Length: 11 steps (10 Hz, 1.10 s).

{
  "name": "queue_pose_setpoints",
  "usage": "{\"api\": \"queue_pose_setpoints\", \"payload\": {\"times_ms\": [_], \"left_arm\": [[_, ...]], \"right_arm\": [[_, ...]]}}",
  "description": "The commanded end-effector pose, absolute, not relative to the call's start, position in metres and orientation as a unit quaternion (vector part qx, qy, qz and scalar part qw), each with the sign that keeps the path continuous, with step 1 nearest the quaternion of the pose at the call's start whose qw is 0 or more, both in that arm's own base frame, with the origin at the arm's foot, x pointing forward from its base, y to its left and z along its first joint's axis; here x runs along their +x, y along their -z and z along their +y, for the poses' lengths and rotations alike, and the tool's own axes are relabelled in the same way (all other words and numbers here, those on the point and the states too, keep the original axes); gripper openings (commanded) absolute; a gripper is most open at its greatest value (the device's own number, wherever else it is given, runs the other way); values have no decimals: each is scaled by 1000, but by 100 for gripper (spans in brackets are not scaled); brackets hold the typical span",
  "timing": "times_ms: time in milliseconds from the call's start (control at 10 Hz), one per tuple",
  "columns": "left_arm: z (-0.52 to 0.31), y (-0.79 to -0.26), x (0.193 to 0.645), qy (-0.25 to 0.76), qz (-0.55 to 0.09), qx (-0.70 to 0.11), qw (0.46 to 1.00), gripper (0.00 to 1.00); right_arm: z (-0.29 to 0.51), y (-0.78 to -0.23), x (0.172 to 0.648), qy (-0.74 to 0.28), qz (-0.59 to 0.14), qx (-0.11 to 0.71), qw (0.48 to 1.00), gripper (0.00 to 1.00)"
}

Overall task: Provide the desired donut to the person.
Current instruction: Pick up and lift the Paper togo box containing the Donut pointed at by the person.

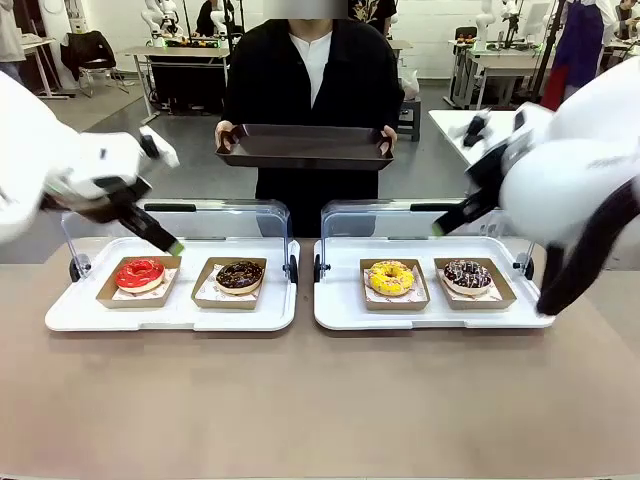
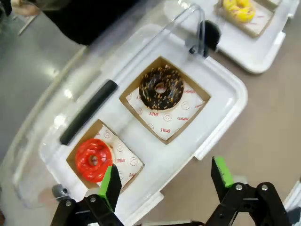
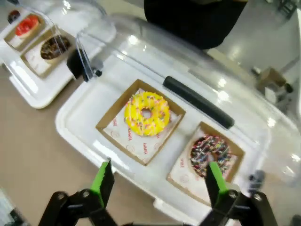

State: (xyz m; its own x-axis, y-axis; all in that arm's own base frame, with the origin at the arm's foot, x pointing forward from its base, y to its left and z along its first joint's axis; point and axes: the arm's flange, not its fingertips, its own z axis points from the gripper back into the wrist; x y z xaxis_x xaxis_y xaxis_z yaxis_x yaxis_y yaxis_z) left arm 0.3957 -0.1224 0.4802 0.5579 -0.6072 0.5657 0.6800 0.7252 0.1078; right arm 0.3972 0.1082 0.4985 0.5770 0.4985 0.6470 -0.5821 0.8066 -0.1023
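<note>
- Donuts lay four in a row on the table (image 1: 320, 410), each in its own brown card box. A red donut (image 1: 139, 272) and a chocolate donut (image 1: 240, 275) were on the left white tray (image 1: 170, 316). A yellow donut (image 1: 391, 277) and a sprinkled donut (image 1: 467, 274) were on the right white tray (image 1: 430, 318).
- Clear lids (image 1: 225, 218) with black handles stood tipped back behind both trays, between the donuts and the person (image 1: 310, 80).
- The person stood at the far side of the table, holding a dark tray (image 1: 305, 148).
- From the front, the left gripper (image 1: 172, 244) hung above the back of the left white tray, near the red donut. The right gripper (image 1: 440, 228) hung above the right lid.
- Both wrist views showed what the front view did not: each gripper's jaws were spread wide and gripped nothing.
- The left wrist view also showed printed paper under the chocolate donut.
</note>
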Motion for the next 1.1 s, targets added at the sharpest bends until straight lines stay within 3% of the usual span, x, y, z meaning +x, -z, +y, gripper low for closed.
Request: {"api": "queue_pose_setpoints", "payload": {"times_ms": [0,400,500,600,700,900,1000], "left_arm": [[-88,-528,391,399,-279,-93,868,100],[-54,-588,393,408,-279,-162,854,100],[-50,-587,396,401,-283,-162,856,100],[-53,-578,396,382,-313,-134,859,100],[-55,-595,384,401,-286,-154,856,100],[-55,-595,384,401,-286,-154,856,100],[-53,-591,388,389,-288,-148,862,100]], "right_arm": [[75,-543,377,-350,-336,102,868,100],[22,-586,357,-403,-351,215,817,100],[20,-584,361,-389,-345,203,829,100],[31,-574,363,-331,-351,125,867,100],[20,-593,347,-396,-357,200,822,100],[17,-584,356,-375,-354,178,838,100],[8,-582,367,-445,-311,327,773,100]]}}
